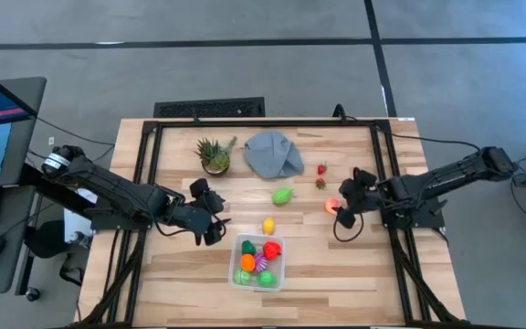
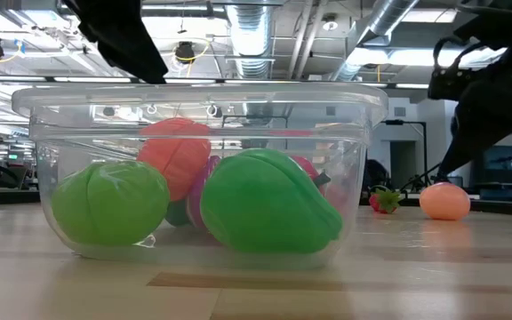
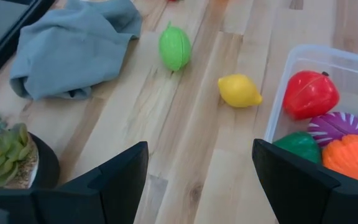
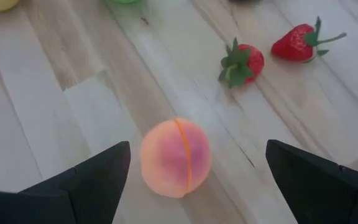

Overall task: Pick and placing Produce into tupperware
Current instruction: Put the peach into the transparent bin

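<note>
Fingers of the right gripper (image 4: pixel 194 180) stand spread wide, one on either side of the pink-orange toy peach (image 4: pixel 175 157), which lies on the bare wood between them and is not yet touched by either. In the high view this gripper (image 1: pixel 345 209) hovers over the right part of the table (image 1: pixel 354 274), with the peach (image 1: pixel 333 206) just beside its tips and two toy strawberries (image 1: pixel 321 175) a little farther toward the far edge.

The step in hand looks like the approach to the peach. The next move calls for lowering the fingers until they bracket its widest part, then closing gently, since a round smooth toy may roll or squirt out if caught off-centre.

The left gripper (image 3: pixel 201 180) waits near the clear tupperware (image 1: pixel 237 245) with its fingers partly spread and nothing between them. The tupperware sits toward the near middle of the table and already holds several toys: red, orange, green and a striped purple one. Outside it remain a yellow lemon (image 1: pixel 268 226) near its far rim and a green fruit (image 1: pixel 283 196) beyond that, next to the grey cloth (image 1: pixel 274 153) and the potted plant (image 1: pixel 215 155).
</note>
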Robot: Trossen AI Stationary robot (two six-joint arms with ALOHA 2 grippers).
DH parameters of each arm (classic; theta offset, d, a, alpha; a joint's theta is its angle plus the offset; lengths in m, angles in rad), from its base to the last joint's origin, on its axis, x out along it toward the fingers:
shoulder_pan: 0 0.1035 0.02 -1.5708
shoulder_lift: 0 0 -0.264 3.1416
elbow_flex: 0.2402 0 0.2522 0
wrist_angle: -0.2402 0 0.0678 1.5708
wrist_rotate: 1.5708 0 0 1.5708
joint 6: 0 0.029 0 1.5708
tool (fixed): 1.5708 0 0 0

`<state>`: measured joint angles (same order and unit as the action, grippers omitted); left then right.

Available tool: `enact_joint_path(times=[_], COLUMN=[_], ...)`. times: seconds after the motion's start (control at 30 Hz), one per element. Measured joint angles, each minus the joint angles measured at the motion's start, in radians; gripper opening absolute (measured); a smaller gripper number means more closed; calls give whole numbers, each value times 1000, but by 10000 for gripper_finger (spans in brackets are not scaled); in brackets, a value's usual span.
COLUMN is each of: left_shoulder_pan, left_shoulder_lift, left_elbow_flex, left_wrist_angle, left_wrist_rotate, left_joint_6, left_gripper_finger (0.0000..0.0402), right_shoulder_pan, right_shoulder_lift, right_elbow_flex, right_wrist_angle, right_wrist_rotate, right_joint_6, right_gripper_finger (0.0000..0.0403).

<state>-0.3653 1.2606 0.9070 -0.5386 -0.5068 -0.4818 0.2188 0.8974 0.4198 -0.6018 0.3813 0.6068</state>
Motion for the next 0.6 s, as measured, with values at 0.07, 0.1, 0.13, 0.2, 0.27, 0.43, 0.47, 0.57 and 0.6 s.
enact_joint_path(times=[0.07,0.1,0.13,0.2,0.27,0.43,0.47,0.57,0.6], left_shoulder_pan=[0,0,0,0,0,0,0,0,0], left_shoulder_lift=[0,0,0,0,0,0,0,0,0], left_elbow_flex=[0,0,0,0,0,0,0,0,0], left_wrist_angle=[-10,-12,-15,-23,-28,-29,-30,-33,-33], left_wrist_rotate=[2,2,1,2,1,0,0,0,0], left_joint_6=[1,1,1,0,0,-4,-8,-15,-19], left_gripper_finger=[279,279,279,279,279,279,279,279,279], right_shoulder_pan=[-12,-17,-22,-35,-51,-94,-99,-110,-113], right_shoulder_lift=[0,0,0,0,5,66,80,119,129], right_elbow_flex=[0,0,0,0,0,0,0,0,0], right_wrist_angle=[0,0,3,18,39,69,69,78,84], right_wrist_rotate=[-15,-17,-18,-20,-40,-96,-97,-97,-97], right_joint_6=[-16,-24,-33,-52,-80,-135,-136,-137,-137], right_gripper_finger=[400,400,400,400,400,400,400,400,400])
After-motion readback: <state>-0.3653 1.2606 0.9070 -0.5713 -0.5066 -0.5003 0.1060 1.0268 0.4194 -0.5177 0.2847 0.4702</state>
